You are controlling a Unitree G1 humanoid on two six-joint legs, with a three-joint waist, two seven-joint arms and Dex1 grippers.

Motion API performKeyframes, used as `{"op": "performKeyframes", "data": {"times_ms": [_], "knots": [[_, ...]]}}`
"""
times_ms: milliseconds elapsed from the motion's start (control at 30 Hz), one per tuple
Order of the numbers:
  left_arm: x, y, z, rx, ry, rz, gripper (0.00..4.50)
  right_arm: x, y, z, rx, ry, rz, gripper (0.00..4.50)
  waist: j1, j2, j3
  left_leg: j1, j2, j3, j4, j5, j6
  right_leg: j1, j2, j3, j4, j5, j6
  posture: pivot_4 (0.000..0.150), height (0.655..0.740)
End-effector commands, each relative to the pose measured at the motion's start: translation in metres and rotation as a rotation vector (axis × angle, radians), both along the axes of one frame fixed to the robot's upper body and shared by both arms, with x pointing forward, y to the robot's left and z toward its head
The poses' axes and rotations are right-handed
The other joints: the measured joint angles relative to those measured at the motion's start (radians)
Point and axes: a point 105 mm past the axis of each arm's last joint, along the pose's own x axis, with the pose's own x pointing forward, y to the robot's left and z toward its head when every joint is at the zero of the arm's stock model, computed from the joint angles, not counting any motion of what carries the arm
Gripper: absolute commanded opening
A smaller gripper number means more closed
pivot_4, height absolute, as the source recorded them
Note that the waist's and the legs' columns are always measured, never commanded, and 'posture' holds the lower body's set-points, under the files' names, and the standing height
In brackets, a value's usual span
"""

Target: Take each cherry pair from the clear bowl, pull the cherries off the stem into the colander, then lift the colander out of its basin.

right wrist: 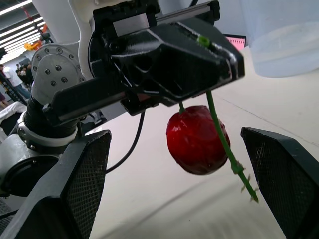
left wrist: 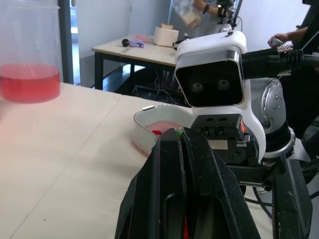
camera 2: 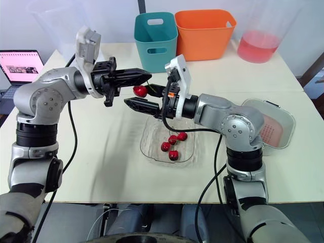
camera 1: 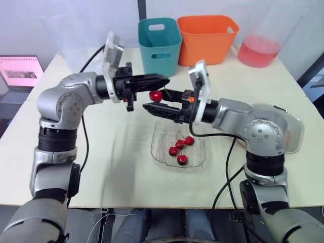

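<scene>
- Cherry [right wrist: 197, 139] hangs on a green stem [right wrist: 219, 129], which the left gripper [camera 1: 164, 80] pinches with its jaws shut tight.
- Right gripper [camera 1: 153, 100] has its jaws spread wide, one either side of the hanging cherry, touching nothing.
- Directly below sits the clear bowl [camera 1: 157, 152] with more cherries [camera 1: 181, 148] inside.
- Colander [camera 2: 276, 129] rests on the table [camera 1: 121, 152], beyond the right arm.

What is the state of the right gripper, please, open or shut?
Open: the right gripper has its fingers spread wide either side of the cherry, which hangs from the shut left gripper.
</scene>
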Motion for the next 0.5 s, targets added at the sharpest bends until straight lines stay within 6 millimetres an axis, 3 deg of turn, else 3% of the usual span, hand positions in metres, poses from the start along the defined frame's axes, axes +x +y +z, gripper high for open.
{"op": "performKeyframes", "data": {"times_ms": [33, 133, 167, 267, 433, 500], "knots": [[-0.0057, -0.0018, 0.0118, -0.013, -0.051, -0.019, 0.00, -0.0037, 0.0051, 0.0133, 0.035, -0.042, 0.025, 4.44, -0.003, 0.000, 0.000, 0.000, 0.000, 0.000, 0.000, 0.000, 0.000, 0.000, 0.000, 0.000, 0.000, 0.000, 0.000, 0.150, 0.7400], [-0.0056, -0.0021, 0.0107, -0.011, -0.052, -0.019, 0.00, -0.0038, 0.0068, 0.0153, 0.043, -0.045, 0.030, 4.44, -0.005, 0.000, 0.000, 0.000, 0.000, 0.000, 0.000, 0.000, 0.000, -0.001, 0.000, 0.000, 0.000, 0.000, 0.000, 0.150, 0.7400], [-0.0056, -0.0022, 0.0106, -0.011, -0.052, -0.018, 0.00, -0.0038, 0.0071, 0.0156, 0.044, -0.046, 0.030, 4.19, -0.005, 0.000, 0.000, 0.000, 0.000, 0.000, 0.000, 0.000, 0.000, -0.001, 0.000, 0.000, 0.001, 0.000, 0.000, 0.150, 0.7400], [-0.0054, -0.0023, 0.0108, -0.012, -0.053, -0.016, 0.00, -0.0033, 0.0076, 0.0163, 0.045, -0.049, 0.028, 3.18, -0.004, 0.000, 0.000, 0.000, 0.000, 0.000, 0.000, 0.000, 0.000, -0.001, 0.000, 0.000, 0.001, 0.000, 0.000, 0.150, 0.7400], [-0.0051, -0.0015, 0.0113, -0.013, -0.053, -0.011, 0.00, -0.0040, 0.0072, 0.0131, 0.029, -0.050, 0.028, 0.71, -0.004, 0.000, 0.000, 0.000, 0.000, 0.000, 0.000, 0.000, 0.000, -0.001, 0.000, 0.000, 0.001, 0.000, 0.000, 0.150, 0.7400], [-0.0048, -0.0010, 0.0118, -0.014, -0.055, -0.009, 0.00, -0.0039, 0.0067, 0.0114, 0.022, -0.048, 0.025, 0.71, -0.004, 0.000, 0.000, 0.000, 0.000, 0.000, 0.000, 0.000, 0.000, -0.001, 0.000, 0.000, 0.001, 0.000, 0.000, 0.150, 0.7400]]}}
